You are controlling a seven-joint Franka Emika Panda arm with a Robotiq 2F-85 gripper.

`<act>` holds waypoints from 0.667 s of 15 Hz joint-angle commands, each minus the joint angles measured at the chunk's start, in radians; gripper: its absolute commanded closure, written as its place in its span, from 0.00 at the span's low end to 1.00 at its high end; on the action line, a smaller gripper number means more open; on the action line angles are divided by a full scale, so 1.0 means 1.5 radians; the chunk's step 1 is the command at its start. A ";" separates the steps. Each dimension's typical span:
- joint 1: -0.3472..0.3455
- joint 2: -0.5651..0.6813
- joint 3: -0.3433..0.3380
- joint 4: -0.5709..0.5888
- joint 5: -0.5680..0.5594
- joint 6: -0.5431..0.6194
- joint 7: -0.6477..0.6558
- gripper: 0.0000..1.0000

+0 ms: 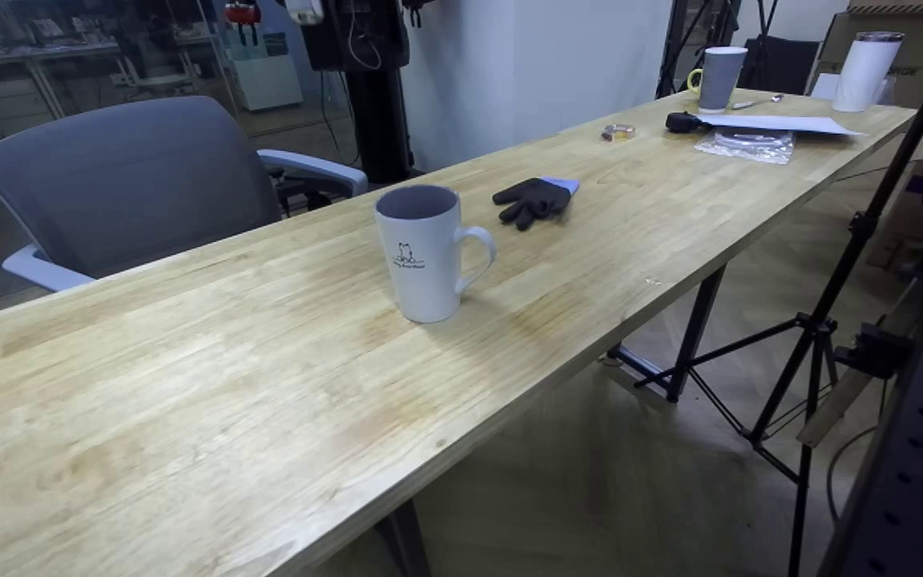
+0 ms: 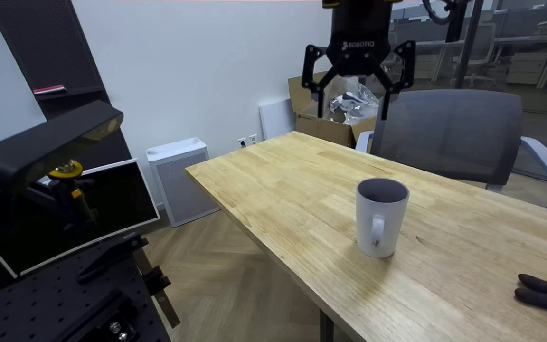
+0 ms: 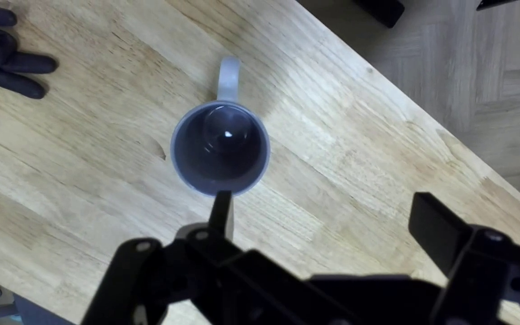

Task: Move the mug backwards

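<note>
The white mug (image 1: 423,268) stands upright on the wooden table, with a grey-blue inside, a small dark print and a side handle. It also shows upright in an exterior view (image 2: 383,216), handle toward that camera. In the wrist view I look down into the mug (image 3: 220,149), with its handle toward the top of the picture. My gripper (image 2: 352,114) hangs well above the table with its fingers wide apart and nothing between them. In the wrist view the gripper (image 3: 321,203) has its left fingertip overlapping the mug's lower rim in the picture, and bare table shows between the fingers.
A black glove (image 1: 538,200) lies near the mug and also shows in the wrist view (image 3: 7,58). A grey chair (image 1: 133,184) stands at the table's edge. A grey cup (image 1: 722,80), papers (image 1: 782,123) and a white tumbler (image 1: 868,74) stand at the table's far end.
</note>
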State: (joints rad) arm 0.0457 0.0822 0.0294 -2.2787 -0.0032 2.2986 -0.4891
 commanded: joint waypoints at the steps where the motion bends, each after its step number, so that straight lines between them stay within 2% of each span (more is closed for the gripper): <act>1: -0.005 0.040 0.007 0.002 -0.015 0.035 0.023 0.00; 10: -0.013 0.110 0.014 -0.001 -0.017 0.156 0.030 0.00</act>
State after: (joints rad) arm 0.0390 0.2310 0.0338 -2.2809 -0.0038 2.4909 -0.4864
